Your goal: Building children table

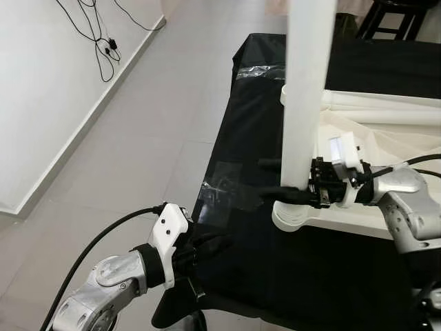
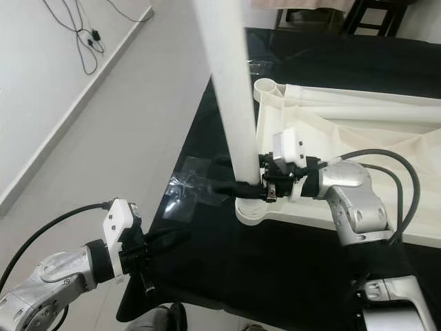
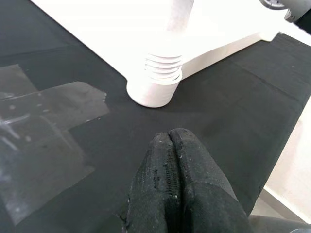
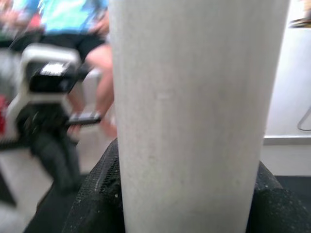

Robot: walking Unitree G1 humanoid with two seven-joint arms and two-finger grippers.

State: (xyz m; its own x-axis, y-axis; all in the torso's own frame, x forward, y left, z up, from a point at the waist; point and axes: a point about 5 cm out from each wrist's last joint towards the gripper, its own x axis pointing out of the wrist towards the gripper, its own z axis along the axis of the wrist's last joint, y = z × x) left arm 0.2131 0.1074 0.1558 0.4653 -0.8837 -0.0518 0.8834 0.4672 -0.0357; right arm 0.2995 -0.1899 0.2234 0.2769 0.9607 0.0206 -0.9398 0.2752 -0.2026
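Observation:
A white upside-down children's table top (image 2: 358, 131) lies on a black-covered surface (image 1: 262, 276). A white table leg (image 1: 306, 89) stands upright in the threaded corner socket (image 3: 154, 85) at the near left corner. My right gripper (image 1: 284, 181) is shut on the leg just above the socket, one black finger on each side; the right wrist view looks straight at the leg (image 4: 194, 116) between its fingers (image 4: 92, 199). My left gripper (image 3: 177, 145) is shut with nothing in it, low at the near left edge of the black surface (image 1: 207, 247).
Clear tape patches (image 1: 224, 186) stick to the black cover near the socket. More white legs (image 2: 358, 96) lie along the far side of the table top. Grey floor (image 1: 138, 124) and a white wall with cables (image 1: 103, 41) lie left. A person (image 4: 73, 29) shows blurred behind the leg.

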